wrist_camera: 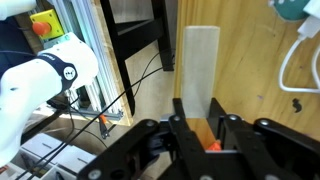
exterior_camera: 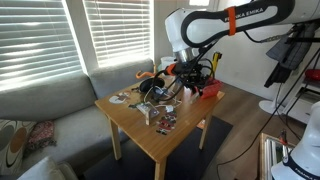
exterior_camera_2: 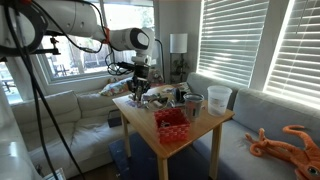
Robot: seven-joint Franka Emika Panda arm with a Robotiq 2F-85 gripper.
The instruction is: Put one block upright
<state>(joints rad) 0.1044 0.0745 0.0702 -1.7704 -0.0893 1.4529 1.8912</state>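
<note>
Gripping: the block [wrist_camera: 200, 65] is clamped at its near end between the two fingers of the gripper [wrist_camera: 203, 132]. In the wrist view both pads are seen pressed to its sides.
Block now: a pale, long piece is seen running away from the fingers over the table [wrist_camera: 265, 110], close to the table's edge. It is lifted off the wood.
Arm: it is bent over the cluttered table in both exterior views, with the gripper held low [exterior_camera: 190, 73].
Done: the block has been reached and taken, as judged from the grip.
Left: the block is yet to be turned on end, set on a bare patch of wood and let go. No block is seen standing upright.
Progress: early to middle, it is judged.
Count, gripper: one, with two fingers.
Count, blocks: one is seen for certain. Any others in the clutter are too small to be counted.
Count, basket: one red basket [exterior_camera_2: 172, 122] is seen on the table.
Count, table: one.
</note>
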